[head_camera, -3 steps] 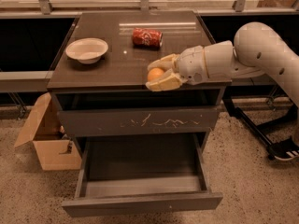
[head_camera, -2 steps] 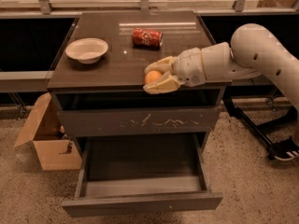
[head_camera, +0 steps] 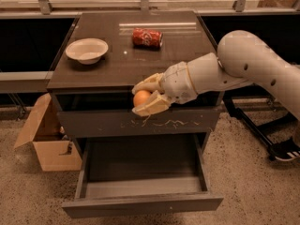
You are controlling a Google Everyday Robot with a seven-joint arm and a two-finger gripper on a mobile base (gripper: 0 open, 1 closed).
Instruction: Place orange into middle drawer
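Note:
The orange (head_camera: 140, 98) is held between the cream fingers of my gripper (head_camera: 146, 97), which is shut on it. The gripper hangs just past the front edge of the cabinet top (head_camera: 117, 71), in front of the dark gap under it and above the scratched drawer front (head_camera: 140, 123). The middle drawer (head_camera: 140, 205) is pulled out wide below, with a plain dark grey front panel and grey inner walls. Nothing shows inside it. The orange is well above the drawer's opening, roughly over its back middle.
A white bowl (head_camera: 86, 49) sits at the left of the cabinet top and a red soda can (head_camera: 146, 37) lies at the back middle. An open cardboard box (head_camera: 44, 139) stands on the floor to the left. A dark frame's legs (head_camera: 276, 146) stand to the right.
My gripper has carried the orange left and down, from over the front right of the cabinet top to just past its front edge.

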